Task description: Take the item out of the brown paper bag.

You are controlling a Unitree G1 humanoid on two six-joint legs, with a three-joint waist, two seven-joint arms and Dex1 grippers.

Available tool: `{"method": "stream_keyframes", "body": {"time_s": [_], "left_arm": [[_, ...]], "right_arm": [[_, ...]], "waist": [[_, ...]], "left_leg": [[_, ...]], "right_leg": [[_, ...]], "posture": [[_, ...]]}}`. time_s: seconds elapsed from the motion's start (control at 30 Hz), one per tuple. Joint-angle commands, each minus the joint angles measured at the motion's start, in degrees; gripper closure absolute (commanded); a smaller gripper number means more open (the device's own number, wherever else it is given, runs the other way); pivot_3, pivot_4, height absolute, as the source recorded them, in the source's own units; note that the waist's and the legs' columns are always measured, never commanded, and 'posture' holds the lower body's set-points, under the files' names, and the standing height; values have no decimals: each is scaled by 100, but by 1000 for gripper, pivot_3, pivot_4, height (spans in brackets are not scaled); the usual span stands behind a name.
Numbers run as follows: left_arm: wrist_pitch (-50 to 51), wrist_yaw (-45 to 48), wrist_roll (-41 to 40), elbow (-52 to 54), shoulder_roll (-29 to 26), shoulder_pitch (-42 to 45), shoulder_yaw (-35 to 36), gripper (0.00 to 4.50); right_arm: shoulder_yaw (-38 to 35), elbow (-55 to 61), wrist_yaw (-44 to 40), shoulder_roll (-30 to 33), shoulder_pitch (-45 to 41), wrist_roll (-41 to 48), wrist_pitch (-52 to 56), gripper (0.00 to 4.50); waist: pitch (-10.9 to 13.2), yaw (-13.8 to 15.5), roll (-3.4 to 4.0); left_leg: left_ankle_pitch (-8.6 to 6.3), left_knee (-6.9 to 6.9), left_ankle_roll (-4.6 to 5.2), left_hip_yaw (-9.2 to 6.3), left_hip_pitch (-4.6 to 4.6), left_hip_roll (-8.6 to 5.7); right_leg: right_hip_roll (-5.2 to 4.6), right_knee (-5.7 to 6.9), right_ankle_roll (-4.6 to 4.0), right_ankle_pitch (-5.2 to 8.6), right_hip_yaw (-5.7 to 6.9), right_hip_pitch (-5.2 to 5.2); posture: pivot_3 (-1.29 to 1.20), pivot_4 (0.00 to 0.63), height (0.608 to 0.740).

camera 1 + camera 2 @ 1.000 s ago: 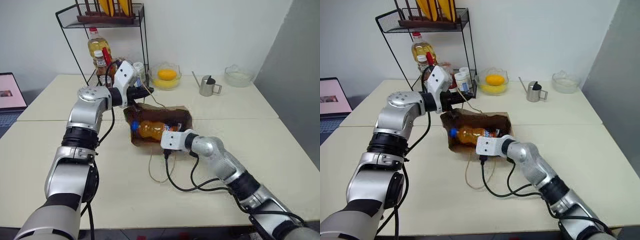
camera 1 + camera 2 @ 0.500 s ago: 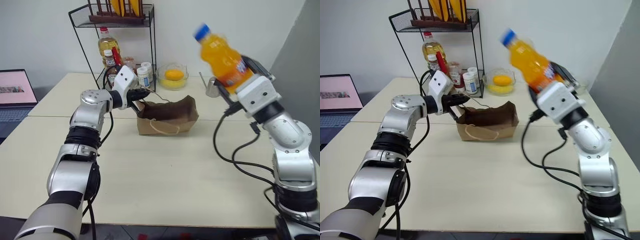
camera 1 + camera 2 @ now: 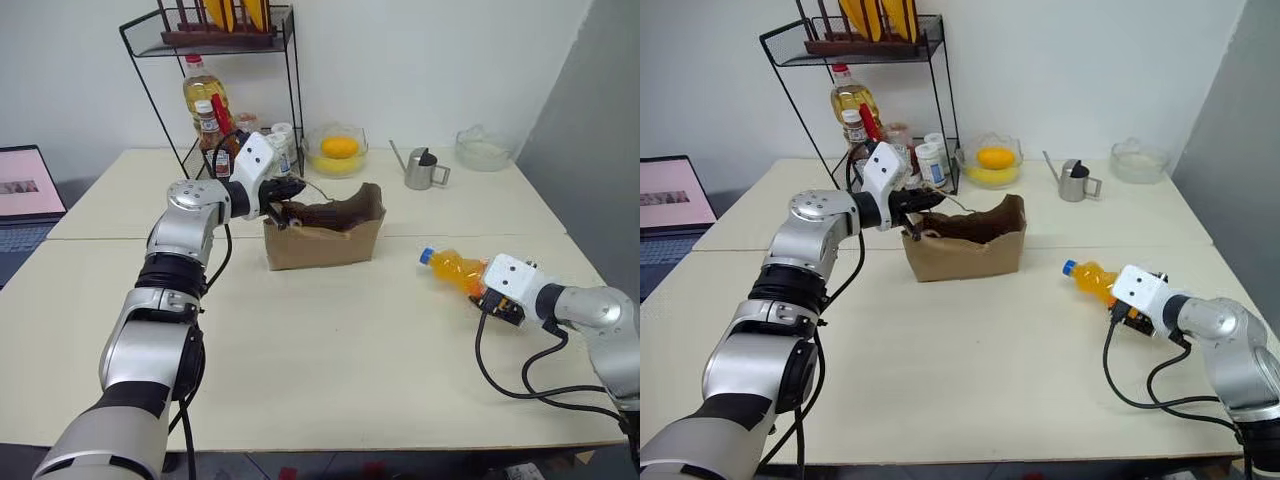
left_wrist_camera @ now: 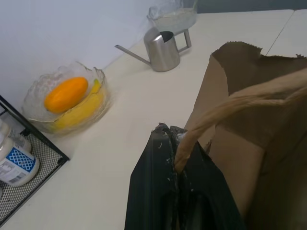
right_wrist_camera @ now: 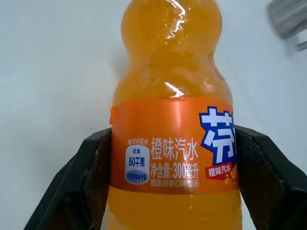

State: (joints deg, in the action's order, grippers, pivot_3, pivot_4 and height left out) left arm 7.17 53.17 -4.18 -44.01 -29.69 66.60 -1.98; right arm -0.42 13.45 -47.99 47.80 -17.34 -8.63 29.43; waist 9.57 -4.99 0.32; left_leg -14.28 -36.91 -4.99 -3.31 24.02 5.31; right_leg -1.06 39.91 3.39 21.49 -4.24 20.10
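The item, a small bottle of orange drink [image 3: 452, 269] with a blue cap, is outside the bag, low over the right side of the table, with its cap pointing left. My right gripper [image 5: 172, 184] is shut on its labelled body, one black finger [image 5: 88, 182] on each side. The brown paper bag [image 3: 325, 240] stands upright at mid-table with its mouth open. My left gripper [image 3: 284, 196] is at the bag's left rim, shut on a twisted paper handle [image 4: 225, 108].
A black wire rack [image 3: 215, 90] with bottles stands behind the bag. Along the back of the table are a glass bowl with orange fruit [image 3: 338, 152], a metal pitcher [image 3: 418, 170] and another glass bowl [image 3: 482, 150]. A laptop [image 3: 25, 190] sits at far left.
My right gripper pulled the bottle out of the bag, swung it high, then brought it down low at the right. The bag now stands upright. My left gripper kept its hold.
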Motion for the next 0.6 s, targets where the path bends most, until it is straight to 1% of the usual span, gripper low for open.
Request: {"method": "stream_keyframes", "body": {"time_s": [0.03,0.07,0.1,0.17,0.27,0.33,0.43,0.5,0.53,0.57,0.6], "left_arm": [[-73,58,-24,168,-172,84,101,4500],[-19,162,-65,191,-224,92,114,4500],[59,312,-118,223,-285,101,120,4078],[214,718,-259,331,-497,110,170,3556],[545,1147,-446,497,-931,86,317,2637],[704,1196,-497,614,-1254,0,424,1993],[955,995,-602,742,-1722,-260,769,1093],[1179,686,-703,1128,-2027,-804,1169,494],[1328,452,-767,1455,-2106,-1223,1425,183],[1471,257,-848,1770,-2146,-1635,1667,23],[1708,-78,-942,2223,-2050,-2119,1965,23]], "right_arm": [[-152,97,-4,96,-91,154,140,269],[-140,86,5,101,-118,177,150,82],[-136,86,14,99,-145,201,156,0],[-127,169,39,55,-203,262,218,0],[-146,412,114,-54,-235,382,390,0],[-212,592,238,-195,-239,511,553,0],[-405,969,522,-547,-182,721,825,0],[-623,1334,805,-891,-156,908,1115,0],[-723,1507,1038,-1100,-129,921,1192,0],[-775,1678,1291,-1311,-91,884,1214,0],[-874,1826,1564,-1592,-31,904,1120,0]], "waist": [[0,11,-1],[0,16,-1],[0,16,-1],[0,4,-1],[1,-19,-1],[1,-43,-1],[0,-58,-1],[0,-64,1],[0,-71,1],[-1,-75,1],[-1,-68,1]], "left_leg": [[0,0,0,0,1,-1],[0,0,0,0,1,-1],[0,-1,0,-1,1,-1],[0,0,0,-1,1,0],[0,0,0,-1,-2,2],[0,1,0,-1,-3,5],[0,1,0,-2,-5,9],[0,1,-1,-5,-7,9],[0,1,-1,-4,-12,11],[0,1,-1,-5,-13,13],[1,4,-1,-5,-15,15]], "right_leg": [[-1,-1,0,0,1,0],[-2,0,0,0,2,0],[-2,0,0,0,4,0],[-2,0,0,0,5,0],[-1,1,0,0,5,2],[2,1,0,1,6,4],[2,3,0,1,8,3],[2,4,1,1,12,1],[2,4,1,1,10,0],[2,7,1,1,13,-2],[3,8,1,1,14,0]], "posture": [[0,150,740],[0,150,740],[0,150,740],[0,150,740],[0,150,740],[0,150,740],[0,150,740],[0,150,740],[0,150,740],[0,150,740],[0,150,740]]}}
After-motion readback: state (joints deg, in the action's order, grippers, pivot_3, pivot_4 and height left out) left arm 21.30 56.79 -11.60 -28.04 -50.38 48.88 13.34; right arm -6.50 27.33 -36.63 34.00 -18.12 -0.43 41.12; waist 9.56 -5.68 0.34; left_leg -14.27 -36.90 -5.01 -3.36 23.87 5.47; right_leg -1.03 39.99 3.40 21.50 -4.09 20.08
